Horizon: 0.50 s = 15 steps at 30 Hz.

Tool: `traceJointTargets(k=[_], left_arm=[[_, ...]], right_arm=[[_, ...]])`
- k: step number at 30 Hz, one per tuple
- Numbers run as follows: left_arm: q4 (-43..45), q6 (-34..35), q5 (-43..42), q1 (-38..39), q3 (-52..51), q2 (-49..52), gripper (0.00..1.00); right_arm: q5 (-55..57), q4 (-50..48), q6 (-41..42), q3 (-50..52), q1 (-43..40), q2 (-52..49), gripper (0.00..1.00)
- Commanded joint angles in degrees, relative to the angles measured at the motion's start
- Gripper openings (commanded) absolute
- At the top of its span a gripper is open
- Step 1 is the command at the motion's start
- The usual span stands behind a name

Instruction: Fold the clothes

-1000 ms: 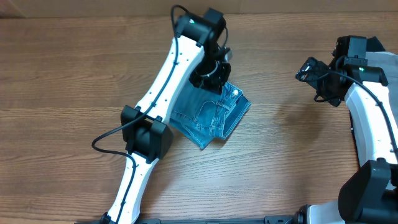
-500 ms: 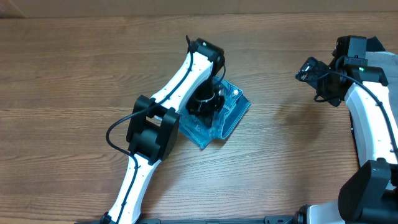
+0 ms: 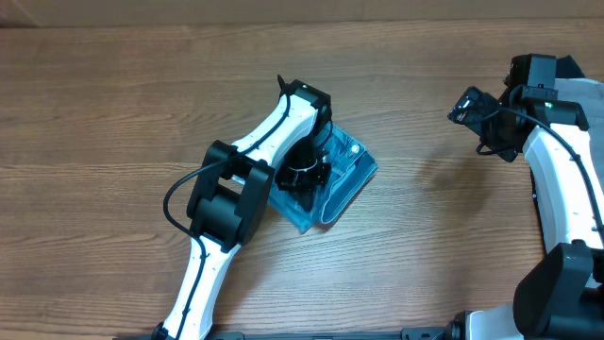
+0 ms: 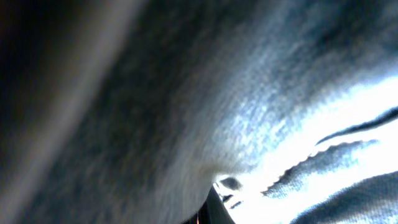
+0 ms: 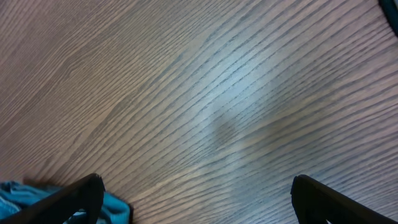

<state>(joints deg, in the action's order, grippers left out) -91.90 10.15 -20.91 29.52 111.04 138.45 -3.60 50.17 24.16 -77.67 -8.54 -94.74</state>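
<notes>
The light blue denim jeans [image 3: 345, 176] lie folded into a small bundle at the middle of the wooden table. My left gripper [image 3: 304, 176] is down on top of the bundle's left part and covers much of it. The left wrist view is filled with blurred denim [image 4: 298, 124] pressed close to the camera, and its dark fingertips show at the bottom centre. My right gripper [image 3: 468, 104] hovers at the right, well apart from the jeans. Its fingers [image 5: 199, 193] are spread wide over bare wood, with an edge of the jeans [image 5: 18, 194] at the lower left.
The wooden table [image 3: 113, 113] stretches to the left and the front of the bundle. The right arm's white base [image 3: 566, 189] stands along the right edge.
My left gripper has moved from the far edge of the jeans toward the front left and down onto the bundle. The bundle looks more compact. The right arm has not moved.
</notes>
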Motion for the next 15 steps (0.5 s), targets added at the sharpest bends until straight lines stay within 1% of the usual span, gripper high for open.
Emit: traceJointTargets(k=[1, 7, 8, 9, 10, 11, 12, 13, 15], left_arm=[[-4.8, 0.6, 2.4, -0.9, 3.5, 0.3, 0.04], [-4.9, 0.5, 5.4, -1.6, 15.2, -6.7, 0.04], [-4.9, 0.5, 7.1, -2.1, 17.1, -8.0, 0.13], [-4.7, 0.5, 8.5, -2.6, 18.4, -8.8, 0.26], [-4.4, 0.5, 10.1, -3.2, 19.6, -9.5, 0.52], [-4.0, 0.5, 11.6, -4.2, 20.7, -10.0, 0.72], [-3.5, 0.5, 12.6, -5.0, 21.3, -10.4, 0.83], [-2.6, 0.0, 13.0, -6.1, 21.6, -10.5, 0.98], [-0.7, -1.5, 13.0, -8.2, 21.5, -10.3, 1.0]], right_arm=[[0.5, -0.2, -0.2, -0.3, 0.2, 0.1, 1.0], [0.5, -0.1, -0.2, -0.3, 0.2, 0.1, 1.0], [0.5, -0.2, -0.2, -0.3, 0.2, 0.1, 1.0], [0.5, -0.2, -0.2, -0.3, 0.2, 0.1, 1.0], [0.5, -0.2, -0.2, -0.3, 0.2, 0.1, 1.0], [0.5, -0.2, -0.2, -0.3, 0.2, 0.1, 1.0], [0.5, -0.2, -0.2, -0.3, 0.2, 0.1, 1.0], [0.5, -0.2, -0.2, -0.3, 0.2, 0.1, 1.0], [0.5, -0.2, -0.2, -0.3, 0.2, 0.1, 1.0]])
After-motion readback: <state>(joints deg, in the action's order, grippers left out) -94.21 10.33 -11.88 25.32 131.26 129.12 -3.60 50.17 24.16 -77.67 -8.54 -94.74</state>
